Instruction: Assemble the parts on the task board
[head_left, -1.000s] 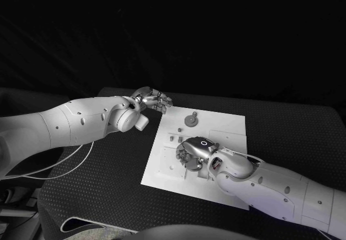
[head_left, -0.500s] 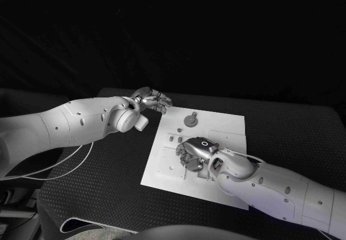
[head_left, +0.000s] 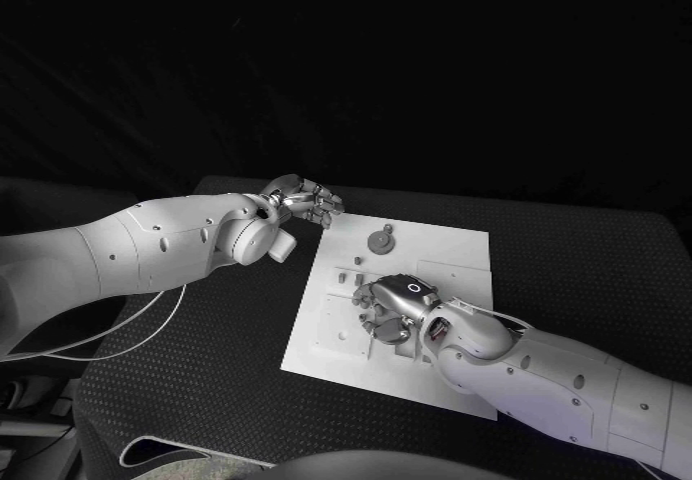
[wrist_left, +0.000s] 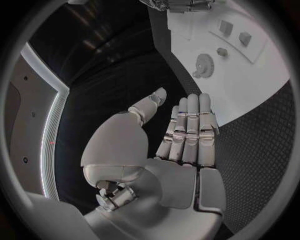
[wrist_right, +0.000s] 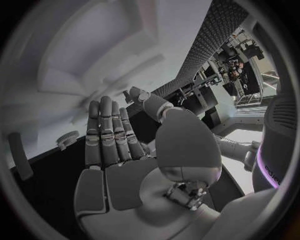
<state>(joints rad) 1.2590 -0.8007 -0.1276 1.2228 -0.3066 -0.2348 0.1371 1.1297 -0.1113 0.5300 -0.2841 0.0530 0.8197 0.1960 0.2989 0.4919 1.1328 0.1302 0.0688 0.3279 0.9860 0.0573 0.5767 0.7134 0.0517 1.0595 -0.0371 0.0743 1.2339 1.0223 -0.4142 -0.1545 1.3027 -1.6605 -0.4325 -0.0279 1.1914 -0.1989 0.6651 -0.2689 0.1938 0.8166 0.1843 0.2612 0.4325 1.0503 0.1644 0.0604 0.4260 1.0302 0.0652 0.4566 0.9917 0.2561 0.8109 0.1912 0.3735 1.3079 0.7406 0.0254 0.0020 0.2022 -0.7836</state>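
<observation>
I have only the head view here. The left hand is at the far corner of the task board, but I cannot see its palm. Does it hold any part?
Observer: No. In the left wrist view the left hand has an empty palm, with its fingers straight and side by side.
Operator: And the right hand, over the middle of the board?
Observer: The right wrist view shows the right hand with fingers stretched out and nothing in the palm.
Operator: Does the left hand touch the round toothed part?
Observer: No. The round toothed part lies flat on the task board, apart from the left fingertips.
</observation>
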